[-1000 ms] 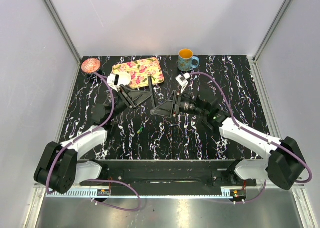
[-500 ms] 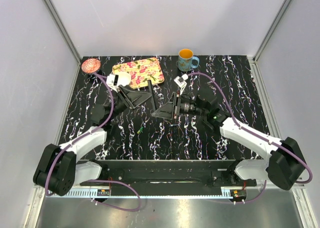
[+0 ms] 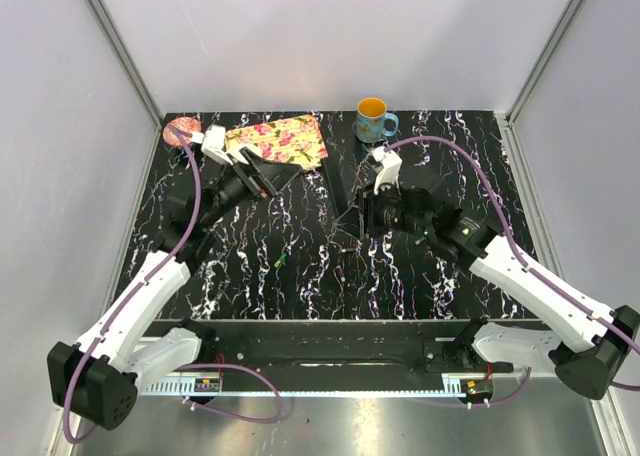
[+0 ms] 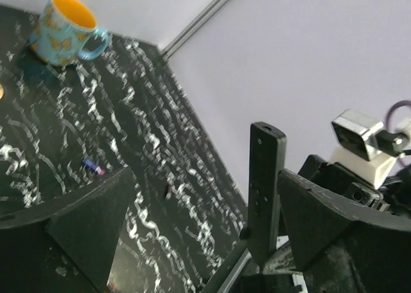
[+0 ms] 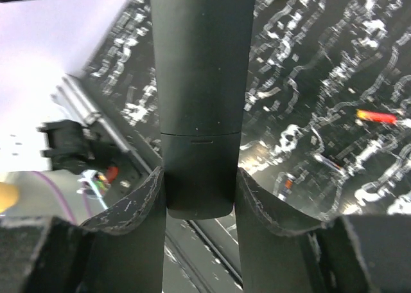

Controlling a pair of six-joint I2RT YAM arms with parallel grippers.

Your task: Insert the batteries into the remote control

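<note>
Now the slim black plastic remote control (image 5: 196,81) sits clenched in the right jaws; left jaws, released and empty, have pulled away: handover done.

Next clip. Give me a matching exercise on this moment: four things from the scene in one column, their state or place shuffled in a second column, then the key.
Things:
1. remote control
2. left hand
3. mug
4. orange-red battery

States or places:
A. lying loose on the table
B. clamped in the right hand
C. open, holding nothing
D. standing upright near the table's far edge

Pairs: 1-B, 2-C, 3-D, 4-A
</note>
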